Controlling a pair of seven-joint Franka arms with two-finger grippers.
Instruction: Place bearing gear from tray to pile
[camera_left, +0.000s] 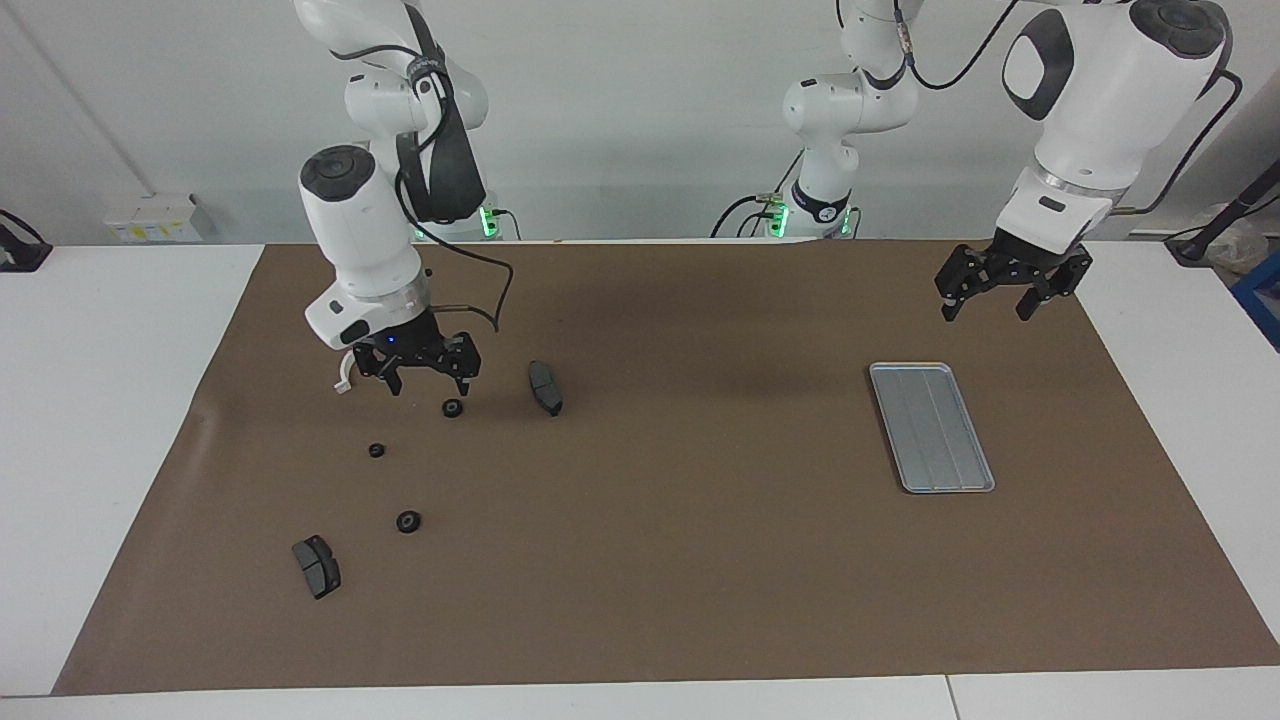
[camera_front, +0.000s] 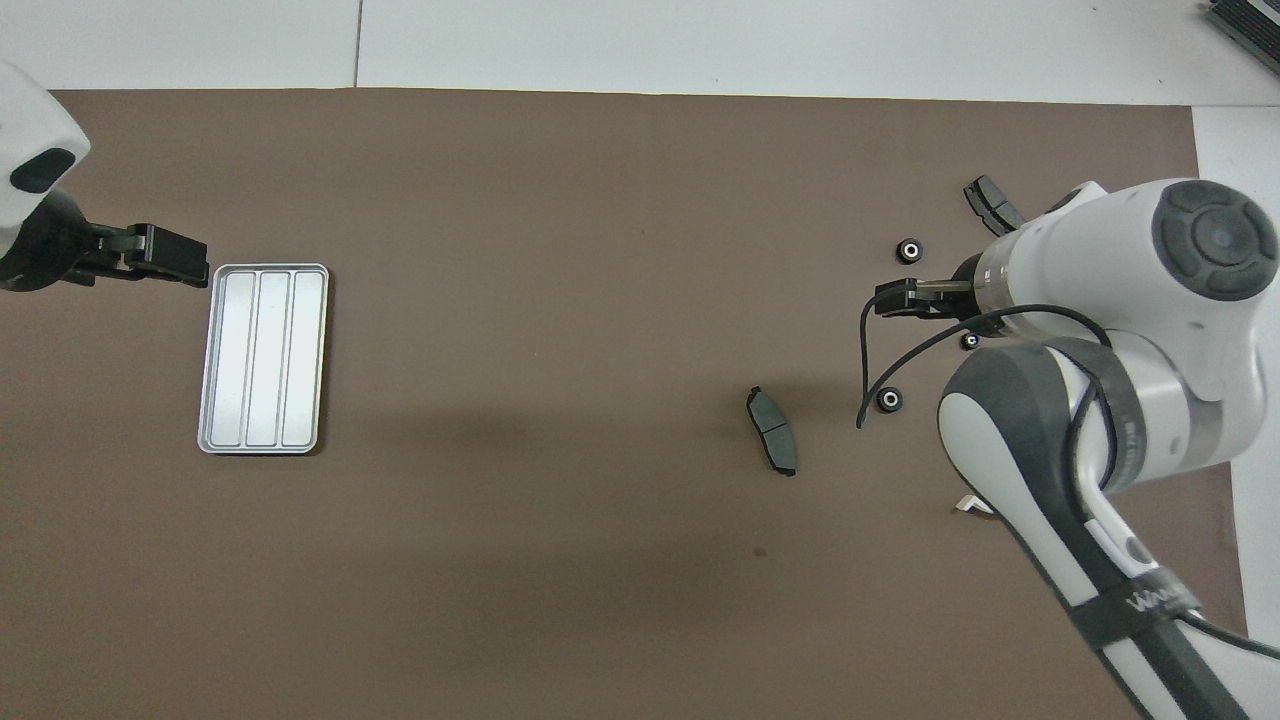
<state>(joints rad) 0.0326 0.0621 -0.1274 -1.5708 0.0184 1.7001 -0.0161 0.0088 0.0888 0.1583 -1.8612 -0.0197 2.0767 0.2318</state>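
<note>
A small black bearing gear (camera_left: 452, 408) (camera_front: 888, 400) lies on the brown mat, with a dark brake pad (camera_left: 545, 387) (camera_front: 773, 445) beside it. My right gripper (camera_left: 430, 385) (camera_front: 897, 300) hangs open well above the mat, on the far side of that gear from the white half-ring bracket (camera_left: 343, 378), and holds nothing. The arm hides most of the bracket. Two more gears (camera_left: 376, 450) (camera_left: 407, 521) and a second brake pad (camera_left: 316, 566) lie farther from the robots in the same pile. The silver tray (camera_left: 931, 427) (camera_front: 262, 358) sits toward the left arm's end, its ribbed floor bare. My left gripper (camera_left: 985, 312) (camera_front: 190, 262) waits open in the air beside the tray.
The brown mat (camera_left: 700, 560) covers most of the white table. A black cable (camera_front: 868, 370) loops down from the right wrist near the gear.
</note>
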